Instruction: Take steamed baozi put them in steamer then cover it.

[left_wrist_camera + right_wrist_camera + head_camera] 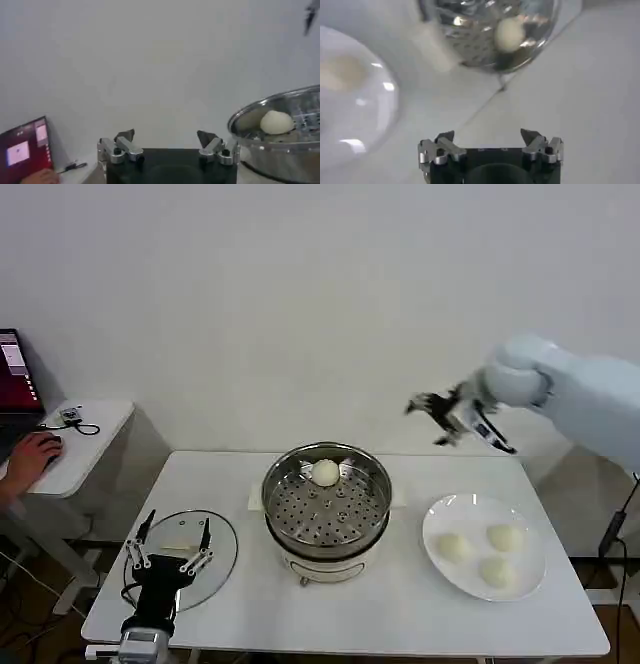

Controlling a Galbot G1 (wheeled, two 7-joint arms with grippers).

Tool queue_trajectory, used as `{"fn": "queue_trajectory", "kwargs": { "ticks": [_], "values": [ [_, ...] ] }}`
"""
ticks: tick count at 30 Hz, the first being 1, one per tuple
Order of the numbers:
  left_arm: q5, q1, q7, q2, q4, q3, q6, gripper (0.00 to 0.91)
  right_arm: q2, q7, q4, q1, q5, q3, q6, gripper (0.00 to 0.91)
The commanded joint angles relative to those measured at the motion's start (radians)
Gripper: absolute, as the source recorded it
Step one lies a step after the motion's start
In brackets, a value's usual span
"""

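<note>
Steamer (326,509): mid-counter (400,604), uncovered, perforated tray showing.
Bun in steamer (326,472): one, at the tray's far edge.
Buns on plate (484,544): three (455,546), (505,536), (496,571), on the robot's right of the steamer.
Lid (183,547): flat on the counter, on the robot's left of the steamer.
Left gripper (170,546): raised in the air, jaws wide, empty.
Right gripper (432,416): raised in the air beyond the plate, jaws wide, empty.
</note>
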Motion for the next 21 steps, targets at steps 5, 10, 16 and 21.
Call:
{"fn": "queue_trajectory", "kwargs": {
  "ticks": [5,10,16,21],
  "values": [
    [0.013,-0.004,0.008,0.011,-0.003,0.013,0.001,0.907,-0.237,-0.075,0.096,-0.427,0.138,0.203,-0.241,0.907],
    [0.02,-0.003,0.007,0.001,-0.005,0.013,0.002,0.907,-0.201,-0.062,0.058,-0.553,0.134,0.275,-0.254,0.907],
    [0.029,-0.005,0.005,-0.012,0.01,0.014,0.001,0.907,-0.162,-0.036,0.004,-0.623,0.114,0.317,-0.292,0.907],
    [0.031,-0.004,0.004,-0.017,0.013,0.013,0.0,0.907,-0.154,-0.03,-0.031,-0.661,0.096,0.331,-0.313,0.907]
  ]
}}
